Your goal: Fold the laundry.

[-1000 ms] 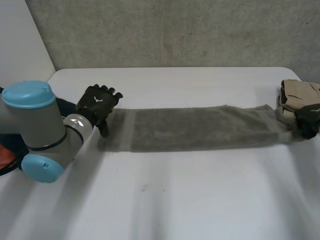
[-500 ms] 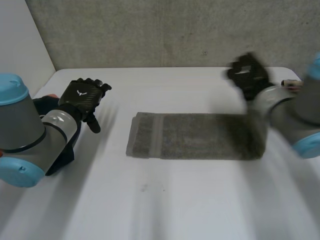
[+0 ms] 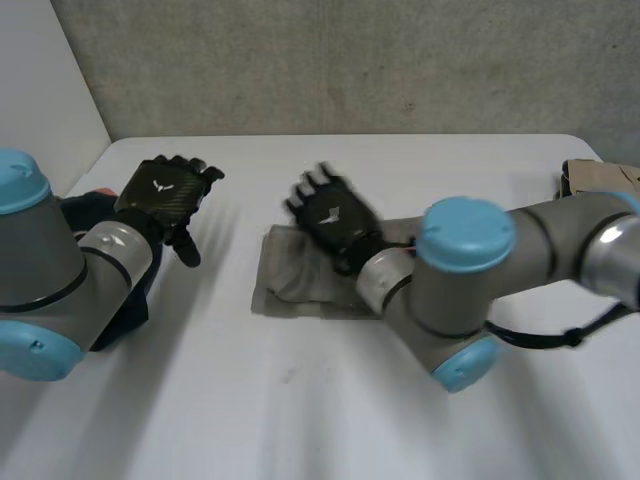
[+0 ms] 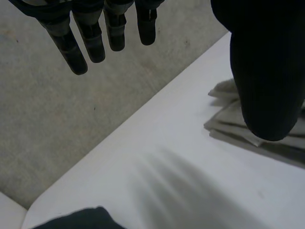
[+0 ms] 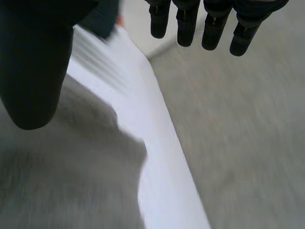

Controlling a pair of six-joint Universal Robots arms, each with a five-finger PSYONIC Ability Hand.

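A grey towel (image 3: 285, 277) lies folded in the middle of the white table (image 3: 300, 420), with much of it hidden under my right arm. My right hand (image 3: 330, 215) hovers above the towel's left end, fingers straight and open. In the right wrist view the fingers (image 5: 205, 24) and thumb (image 5: 33, 71) are spread with nothing between them, and the towel (image 5: 57, 186) lies below the palm. My left hand (image 3: 165, 195) is raised to the left of the towel, apart from it and open. Its fingers (image 4: 76, 47) hang straight, and the towel (image 4: 228, 119) lies beyond its thumb (image 4: 267, 71).
A tan object (image 3: 600, 178) sits at the table's far right edge. Something dark (image 3: 85, 212) lies at the table's left edge beside my left arm. My right arm (image 3: 470, 290) stretches across the table's middle. A grey wall (image 3: 350, 60) backs the table.
My right arm swept left across the table, bringing the towel's right end over toward its left end; the towel now lies much shorter. The right hand has opened. The left hand drew back earlier.
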